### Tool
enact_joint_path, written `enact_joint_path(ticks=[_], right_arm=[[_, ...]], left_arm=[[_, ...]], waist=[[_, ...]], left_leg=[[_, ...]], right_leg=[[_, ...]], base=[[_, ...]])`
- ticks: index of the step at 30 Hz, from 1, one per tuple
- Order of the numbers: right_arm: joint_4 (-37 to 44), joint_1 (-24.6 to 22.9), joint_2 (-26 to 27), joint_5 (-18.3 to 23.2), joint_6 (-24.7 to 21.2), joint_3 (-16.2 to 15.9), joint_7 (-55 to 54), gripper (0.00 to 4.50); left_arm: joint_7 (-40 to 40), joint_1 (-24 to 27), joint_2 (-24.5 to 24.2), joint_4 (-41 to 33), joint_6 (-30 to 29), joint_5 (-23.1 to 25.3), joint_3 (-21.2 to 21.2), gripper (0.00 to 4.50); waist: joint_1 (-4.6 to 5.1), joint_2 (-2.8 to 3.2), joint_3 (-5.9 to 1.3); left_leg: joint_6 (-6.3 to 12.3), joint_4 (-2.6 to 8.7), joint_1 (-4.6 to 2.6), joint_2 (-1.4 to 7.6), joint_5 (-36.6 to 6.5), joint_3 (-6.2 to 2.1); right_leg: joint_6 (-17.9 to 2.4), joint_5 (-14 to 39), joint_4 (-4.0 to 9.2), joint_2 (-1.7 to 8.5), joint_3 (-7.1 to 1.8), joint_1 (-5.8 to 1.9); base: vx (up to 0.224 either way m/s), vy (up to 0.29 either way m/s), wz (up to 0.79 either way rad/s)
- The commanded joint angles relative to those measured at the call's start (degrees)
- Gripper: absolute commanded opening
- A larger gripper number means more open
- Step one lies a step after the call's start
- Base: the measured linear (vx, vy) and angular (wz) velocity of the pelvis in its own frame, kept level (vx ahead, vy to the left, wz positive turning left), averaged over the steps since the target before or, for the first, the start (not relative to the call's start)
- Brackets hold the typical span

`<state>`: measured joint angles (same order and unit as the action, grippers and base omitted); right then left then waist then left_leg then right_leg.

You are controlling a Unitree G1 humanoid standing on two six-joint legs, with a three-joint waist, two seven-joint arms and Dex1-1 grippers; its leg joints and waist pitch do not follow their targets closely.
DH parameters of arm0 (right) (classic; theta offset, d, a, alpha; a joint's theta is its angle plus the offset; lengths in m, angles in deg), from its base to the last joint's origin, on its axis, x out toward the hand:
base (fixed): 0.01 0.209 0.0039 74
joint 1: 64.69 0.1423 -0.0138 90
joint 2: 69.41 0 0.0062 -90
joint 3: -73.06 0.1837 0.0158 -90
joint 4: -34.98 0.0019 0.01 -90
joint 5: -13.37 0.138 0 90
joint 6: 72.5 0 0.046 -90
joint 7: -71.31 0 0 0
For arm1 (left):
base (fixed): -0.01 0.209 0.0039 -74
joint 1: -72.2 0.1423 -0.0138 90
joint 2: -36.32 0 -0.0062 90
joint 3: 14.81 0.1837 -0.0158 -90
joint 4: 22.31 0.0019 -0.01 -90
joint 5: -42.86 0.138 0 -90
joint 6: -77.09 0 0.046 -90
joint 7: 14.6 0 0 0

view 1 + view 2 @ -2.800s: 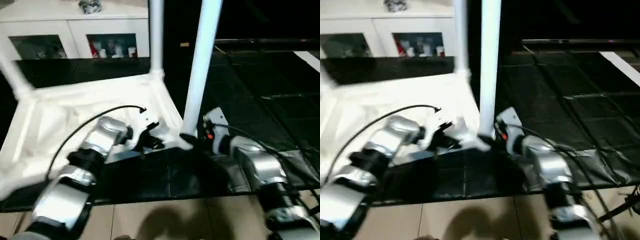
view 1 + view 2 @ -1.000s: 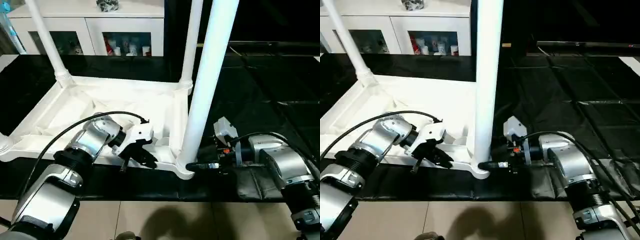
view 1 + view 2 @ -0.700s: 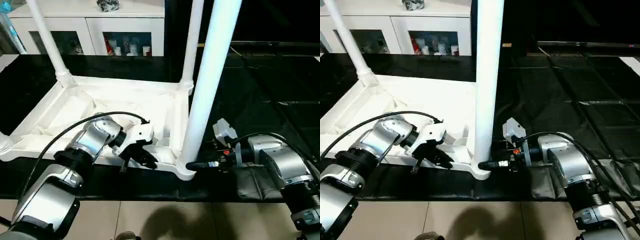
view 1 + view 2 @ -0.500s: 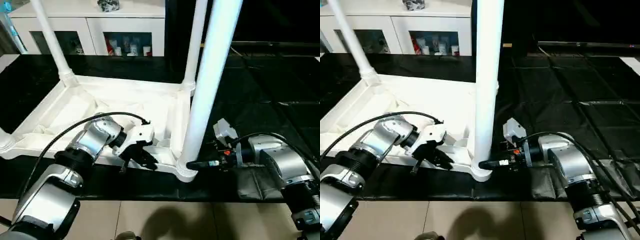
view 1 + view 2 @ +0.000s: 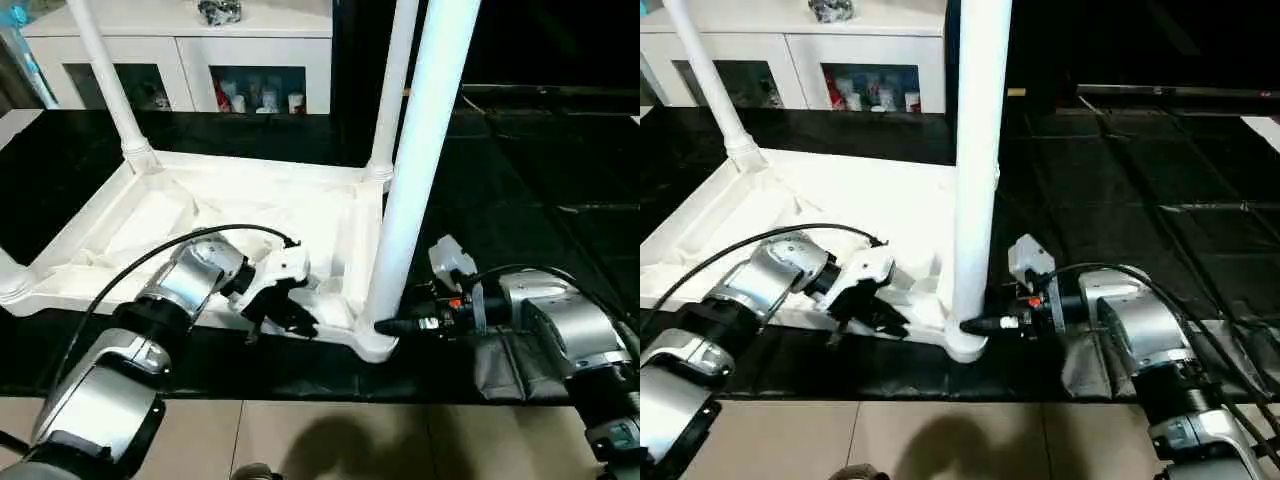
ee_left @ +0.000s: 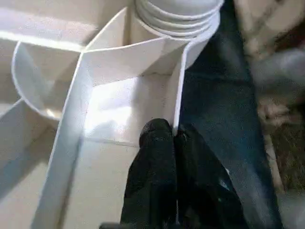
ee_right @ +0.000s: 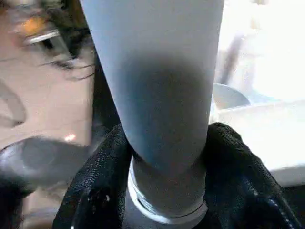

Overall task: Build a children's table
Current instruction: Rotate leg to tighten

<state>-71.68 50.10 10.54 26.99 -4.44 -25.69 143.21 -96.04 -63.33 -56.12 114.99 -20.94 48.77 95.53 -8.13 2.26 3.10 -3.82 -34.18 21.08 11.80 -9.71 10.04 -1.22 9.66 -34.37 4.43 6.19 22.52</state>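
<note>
The white tabletop [image 5: 250,215] lies upside down on a black mat [image 5: 520,180], ribbed underside facing up. 4 legs stand upright in its corner sockets in the head views: 2 at the far corners [image 5: 105,85] [image 5: 390,90], 1 at the near left corner and a near leg [image 5: 415,170] at the corner closest to the robot's right arm.

The left gripper [image 5: 290,315] sits on the tabletop's near rim, just beside that corner. The left wrist view shows what the head views cannot: its 2 black fingers [image 6: 159,157] are pinched onto the thin upright rim wall, 1 on each side, with the leg's ringed base in its socket just beyond.

The right gripper [image 5: 990,325] reaches in from the mat side at the foot of the near leg. The right wrist view shows its fingers [image 7: 105,191] clasped around the tube on both sides, just above the ringed end.

A white cabinet [image 5: 190,55] with glass doors stands behind the mat.
</note>
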Motion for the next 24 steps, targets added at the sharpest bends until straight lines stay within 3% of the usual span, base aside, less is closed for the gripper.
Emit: enact_joint_path(ticks=[1, 2, 4, 6, 7, 8, 9, 11, 16, 17, 19, 24], right_arm=[[1.1, -0.6, 4.2, -1.1, -1.5, -2.3, -5.7, 1.96], [0.7, -0.5, 5.6, -1.7, -1.5, -2.0, -8.4, 1.96], [-1.3, 0.5, 9.6, -3.7, -2.6, -0.9, -16.7, 1.95], [-5.1, 3.1, 13.8, -5.9, -4.4, 0.2, -25.8, 1.94], [-5.5, 3.3, 14.2, -6.1, -4.5, 0.3, -26.5, 1.94], [-7.4, 4.6, 15.7, -6.7, -4.9, 0.7, -29.5, 1.94], [-9.2, 5.8, 17.1, -7.5, -5.0, 1.1, -32.7, 1.94], [-12.2, 8.2, 19.9, -8.2, -4.8, 1.9, -38.1, 1.93], [-14.6, 10.7, 23.3, -9.1, -3.5, 2.8, -42.6, 1.93], [-14.7, 10.7, 24.0, -9.1, -1.6, 3.0, -41.7, 2.49], [-14.8, 10.7, 24.1, -9.2, -1.0, 3.1, -41.3, 2.69], [-12.4, 8.8, 22.4, -7.6, 0.7, 3.0, -37.4, 3.03]], left_arm=[[7.8, -2.8, 3.9, 0.4, -4.5, -2.6, -3.2, 0.0], [9.7, -3.2, 4.6, 0.6, -6.0, -3.1, -4.2, 0.0], [14.1, -4.4, 6.4, 0.9, -9.1, -3.8, -6.1, 0.0], [19.9, -5.9, 8.5, 1.9, -11.5, -4.1, -8.2, 0.0], [20.5, -6.1, 8.7, 2.0, -11.7, -4.2, -8.4, 0.0], [23.0, -6.7, 9.5, 2.8, -12.2, -4.4, -9.3, 0.0], [25.6, -7.3, 10.3, 3.5, -12.7, -4.6, -10.3, 0.0], [30.8, -8.3, 11.9, 5.0, -12.7, -4.9, -12.0, 0.0], [35.2, -9.1, 13.6, 5.7, -12.7, -5.1, -13.6, 0.0], [35.1, -8.8, 13.7, 4.9, -13.0, -4.6, -13.5, 0.0], [35.0, -8.6, 13.6, 4.6, -13.0, -4.2, -13.3, 0.0], [31.7, -7.0, 11.7, 3.8, -11.0, -3.1, -11.6, 0.0]], waist=[[0.72, -1.06, -3.87], [0.95, -0.98, -3.77], [1.85, -1.01, -3.84], [2.75, -0.97, -3.83], [3.61, -0.91, -3.81], [3.67, -0.16, -3.97], [4.11, -0.56, -3.95], [4.58, -0.42, -4.17], [4.38, -0.56, -4.57], [4.32, -0.97, -4.69], [4.21, -0.68, -4.75], [4.24, -0.68, -4.54]], left_leg=[[1.77, 3.89, -0.8, 1.45, -13.2, -0.53], [1.31, 3.84, -1.21, 1.29, -14.1, -0.55], [0.95, 3.98, -0.74, 1.06, -13.8, -0.8], [1.08, 4.01, -0.64, 0.99, -14.0, -0.83], [0.75, 3.93, -0.54, 0.84, -14.2, -0.89], [0.67, 3.88, -0.63, 0.75, -14.2, -1.05], [0.99, 3.9, -0.47, 0.74, -14.0, -0.95], [1.59, 3.64, -0.54, 0.61, -12.6, -0.75], [3.37, 3.46, -0.27, 0.65, -8.7, -0.53], [4.28, 3.42, -0.09, 0.75, -7.3, -0.45], [4.91, 3.4, -0.02, 0.83, -6.1, -0.49], [5.13, 3.51, -0.16, 0.92, -7.7, -0.45]], right_leg=[[-7.6, 24.4, 5.31, 4.45, -2.77, -2.73], [-7.2, 26.6, 5.78, 4.56, -2.67, -2.41], [-6.5, 27.1, 5.79, 4.54, -2.47, -2.88], [-6.4, 26.4, 5.91, 4.36, -2.39, -2.81], [-7.2, 25.9, 5.69, 4.26, -2.31, -2.73], [-7.2, 25.8, 5.72, 4.37, -2.15, -2.99], [-7.2, 24.6, 5.91, 4.16, -2.2, -2.99], [-9.0, 20.3, 5.5, 4.08, -2.51, -2.85], [-10.9, 13.1, 4.76, 3.99, -2.73, -3.24], [-11.5, 10.3, 4.37, 4.01, -2.83, -3.42], [-12.2, 8.3, 4.04, 4.03, -2.85, -3.43], [-12.0, 10.1, 4.34, 4.12, -2.86, -3.47]], base=[[0.0, 0.0, 0.0], [0.0, 0.0, 0.0], [0.0, 0.0, 0.0], [0.0, 0.0, 0.0], [0.0, 0.0, 0.0], [0.0, 0.0, 0.0], [0.0, 0.0, 0.0], [0.0, 0.0, 0.0], [0.0, 0.0, 0.0], [0.0, 0.0, 0.0], [0.0, 0.0, 0.0], [0.0, 0.0, 0.0]])
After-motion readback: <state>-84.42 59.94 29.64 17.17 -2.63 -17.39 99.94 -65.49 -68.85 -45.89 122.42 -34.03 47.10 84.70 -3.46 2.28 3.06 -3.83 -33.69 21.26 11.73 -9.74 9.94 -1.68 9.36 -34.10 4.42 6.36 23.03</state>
